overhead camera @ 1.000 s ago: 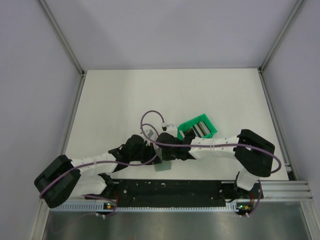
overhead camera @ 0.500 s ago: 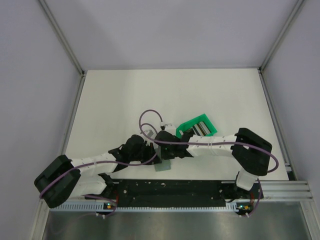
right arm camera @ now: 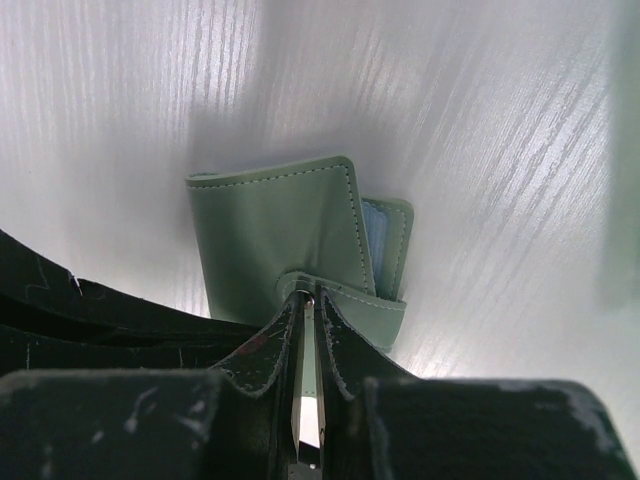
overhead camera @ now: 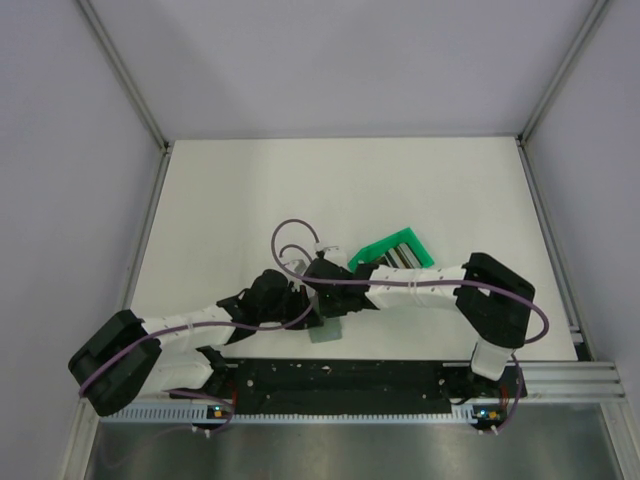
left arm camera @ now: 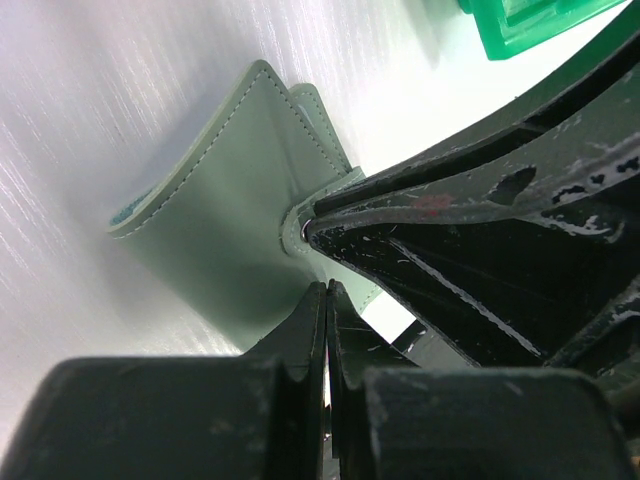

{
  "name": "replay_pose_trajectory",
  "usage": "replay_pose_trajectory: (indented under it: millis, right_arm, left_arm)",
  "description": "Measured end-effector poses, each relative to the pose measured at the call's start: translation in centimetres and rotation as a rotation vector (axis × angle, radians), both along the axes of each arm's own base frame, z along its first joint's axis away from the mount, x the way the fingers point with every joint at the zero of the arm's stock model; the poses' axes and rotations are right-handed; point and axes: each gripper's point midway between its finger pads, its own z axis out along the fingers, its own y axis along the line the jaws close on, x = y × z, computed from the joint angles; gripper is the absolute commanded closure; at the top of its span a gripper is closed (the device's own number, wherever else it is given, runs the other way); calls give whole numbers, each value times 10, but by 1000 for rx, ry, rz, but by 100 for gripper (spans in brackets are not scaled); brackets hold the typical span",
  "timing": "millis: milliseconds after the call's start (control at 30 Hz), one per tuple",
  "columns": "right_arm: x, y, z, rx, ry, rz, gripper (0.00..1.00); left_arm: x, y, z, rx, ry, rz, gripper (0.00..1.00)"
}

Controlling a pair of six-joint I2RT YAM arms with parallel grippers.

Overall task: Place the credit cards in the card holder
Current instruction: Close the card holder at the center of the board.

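Right wrist: right gripper [right arm camera: 308, 298] clamped on flap edge of grey-green card holder [right arm camera: 265, 235], blue lining showing. Left gripper [left arm camera: 327, 300] jaws together, tips at holder's edge. Holder at near edge of table [overhead camera: 300, 190], near green bin [overhead camera: 378, 245].

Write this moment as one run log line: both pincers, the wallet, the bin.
left pincer: shut on wallet edge | right pincer: shut on wallet flap | green bin: apart from wallet

The card holder [overhead camera: 325, 334] is mostly covered (top view).
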Motion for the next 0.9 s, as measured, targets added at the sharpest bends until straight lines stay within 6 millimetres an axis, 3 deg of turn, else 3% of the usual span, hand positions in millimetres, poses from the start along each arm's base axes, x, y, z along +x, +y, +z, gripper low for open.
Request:
replay_pose_trajectory:
  millis: [467,600,767,900]
  right_arm:
    - [1,-1,2,-21,-6,23,89]
    - [2,-11,4,-9,-47,24,84]
    - [4,-38,10,-8,-99,0,75]
    - [3,-42,22,46,-132,-3,75]
  left_arm:
    - [1,1,0,5,-6,8,100]
    - [5,5,5,9,-29,32,91]
    - [13,10,22,-8,-96,74,70]
    - [18,15,29,-1,-125,107,64]
